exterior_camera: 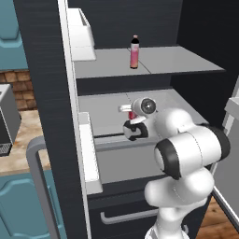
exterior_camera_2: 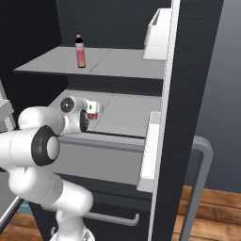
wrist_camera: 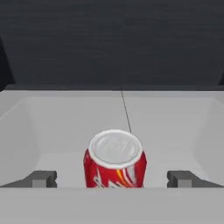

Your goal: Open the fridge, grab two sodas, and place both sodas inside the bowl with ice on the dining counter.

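The fridge (exterior_camera: 44,93) (exterior_camera_2: 195,70) stands open, with grey shelves inside. A slim pink-red soda bottle (exterior_camera: 134,52) (exterior_camera_2: 80,52) with a dark neck stands upright on the upper shelf. On the shelf below sits the red soda can (wrist_camera: 114,164) (exterior_camera_2: 92,114) with a pale top. My gripper (wrist_camera: 113,179) (exterior_camera: 127,116) (exterior_camera_2: 94,111) reaches into that lower shelf and is open. The can stands between the two fingertips (wrist_camera: 43,178), with a clear gap on each side. The bowl and the dining counter are out of view.
White door bins (exterior_camera: 84,37) (exterior_camera_2: 157,33) hang on the open doors on either side of the shelves. A bottom drawer with a grey handle (exterior_camera: 128,215) (exterior_camera_2: 113,219) lies under my arm. Teal cabinets (exterior_camera: 9,28) and a grey appliance (exterior_camera: 7,121) stand at left.
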Robot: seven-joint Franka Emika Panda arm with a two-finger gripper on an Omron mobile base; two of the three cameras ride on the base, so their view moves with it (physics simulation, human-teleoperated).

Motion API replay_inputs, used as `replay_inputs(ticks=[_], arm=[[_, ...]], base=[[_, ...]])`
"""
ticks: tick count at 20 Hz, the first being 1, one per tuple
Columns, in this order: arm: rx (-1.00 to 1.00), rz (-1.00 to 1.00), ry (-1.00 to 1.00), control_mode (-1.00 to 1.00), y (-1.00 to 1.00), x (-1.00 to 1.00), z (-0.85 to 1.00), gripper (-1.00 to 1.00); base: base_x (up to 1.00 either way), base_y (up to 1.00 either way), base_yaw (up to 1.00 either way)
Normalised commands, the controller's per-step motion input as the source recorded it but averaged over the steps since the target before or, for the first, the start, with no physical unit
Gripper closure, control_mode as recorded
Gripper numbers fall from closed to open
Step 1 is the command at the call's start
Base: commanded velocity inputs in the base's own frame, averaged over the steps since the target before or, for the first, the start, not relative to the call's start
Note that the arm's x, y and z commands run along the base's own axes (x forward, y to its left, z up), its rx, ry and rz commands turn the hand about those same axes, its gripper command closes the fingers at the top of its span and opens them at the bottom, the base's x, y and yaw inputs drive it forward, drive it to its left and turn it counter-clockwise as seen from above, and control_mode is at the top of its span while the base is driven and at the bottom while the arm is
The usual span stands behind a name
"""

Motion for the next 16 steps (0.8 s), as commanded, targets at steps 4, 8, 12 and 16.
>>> replay_inputs(ticks=[4,8,12,16], arm=[[0.00,0.00,0.04,-1.00,0.00,0.15,-0.11,-1.00],[0.00,0.00,0.03,-1.00,0.00,0.14,-0.08,-1.00],[0.00,0.00,0.03,-1.00,0.00,0.16,-0.08,1.00],[0.00,0.00,0.01,-1.00,0.00,0.13,-0.10,1.00]], base=[[0.00,0.00,0.00],[0.00,0.00,0.00],[0.00,0.00,0.00],[0.00,0.00,0.00]])
